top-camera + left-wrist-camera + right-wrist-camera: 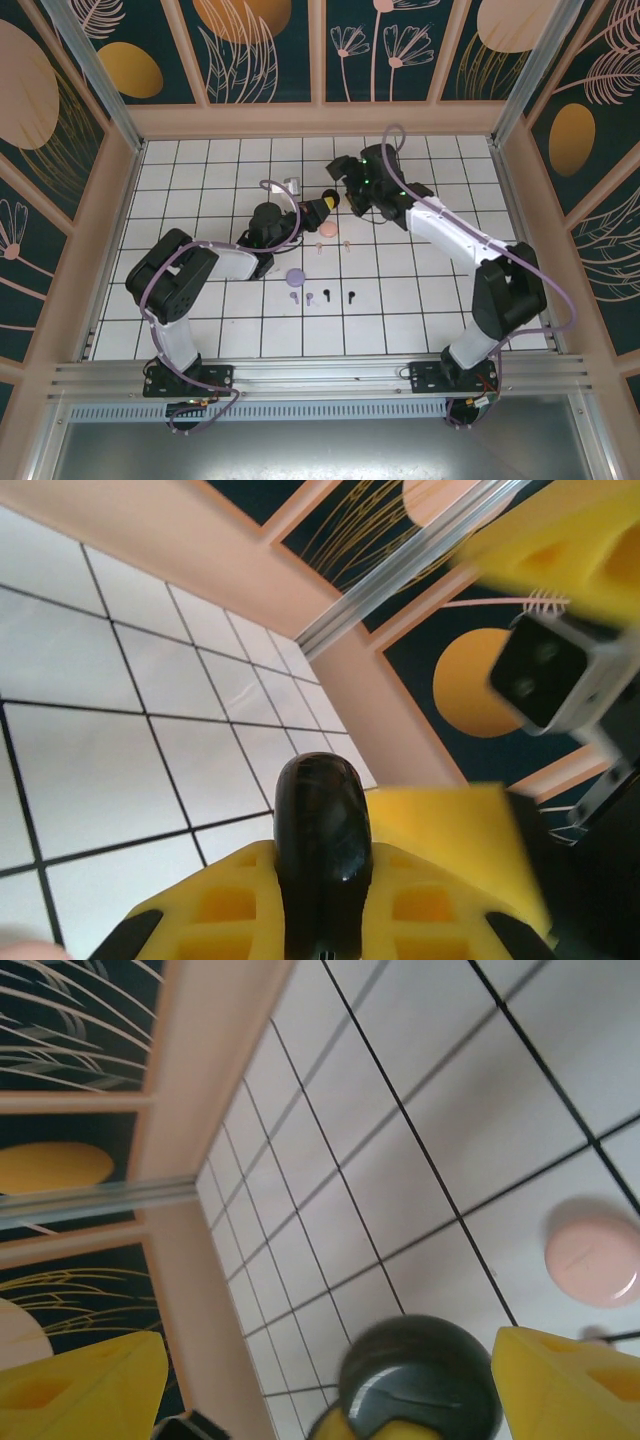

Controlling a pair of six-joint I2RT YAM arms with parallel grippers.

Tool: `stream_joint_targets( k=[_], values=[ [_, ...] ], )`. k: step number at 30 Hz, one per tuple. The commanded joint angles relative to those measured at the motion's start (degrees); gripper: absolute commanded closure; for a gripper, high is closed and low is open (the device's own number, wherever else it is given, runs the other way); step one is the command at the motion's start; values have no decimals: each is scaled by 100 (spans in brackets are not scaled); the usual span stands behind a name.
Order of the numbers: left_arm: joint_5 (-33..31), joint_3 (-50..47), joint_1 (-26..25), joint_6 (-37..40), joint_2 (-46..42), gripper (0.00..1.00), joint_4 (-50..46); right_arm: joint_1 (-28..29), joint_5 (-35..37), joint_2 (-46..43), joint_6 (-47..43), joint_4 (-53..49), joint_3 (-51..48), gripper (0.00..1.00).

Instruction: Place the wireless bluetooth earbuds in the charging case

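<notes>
In the left tool (322,905), the black charging case (322,810) sits clamped edge-on.

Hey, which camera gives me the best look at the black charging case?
Left wrist: the black case sits large, centred and sharp, edge-on, clamped in the left gripper. Right wrist shows its rounded face low in frame, partly cut off. From the top it is a tiny dark spot.
</notes>
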Motion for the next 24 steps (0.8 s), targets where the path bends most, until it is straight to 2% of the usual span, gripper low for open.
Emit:
stream_joint_targets(
  k=[1, 5, 9, 12, 16, 19, 24],
  values=[
    [297, 94, 69, 425, -471, 100, -558, -236, 116, -599, -661, 129, -81, 15],
    [987, 183, 300, 802, -866, 100, -1193, -689, -574, -1312, -1690, 1074, -1345, 15],
    [2188, 394, 604, 915, -950, 100, -1573, -1091, -1462, -2114, -2888, 2159, -2494, 15],
    [3026, 668, 679, 983, -935, 100, -1808, -1204, -2227, -2574, -3613, 2603, -3021, 15],
    [3864, 1002, 679, 964, -894, 100, -2033, -1204, -2957, -2726, -4230, 2518, -3141, 15],
    [4129, 1208, 679, 991, -901, 100, -2201, -1193, -3307, -2587, -4315, 2560, -3075, 16],
    [4235, 1317, 679, 1016, -928, 100, -2315, -1012, -3266, -2233, -4366, 2541, -2823, 18]
  ],
)
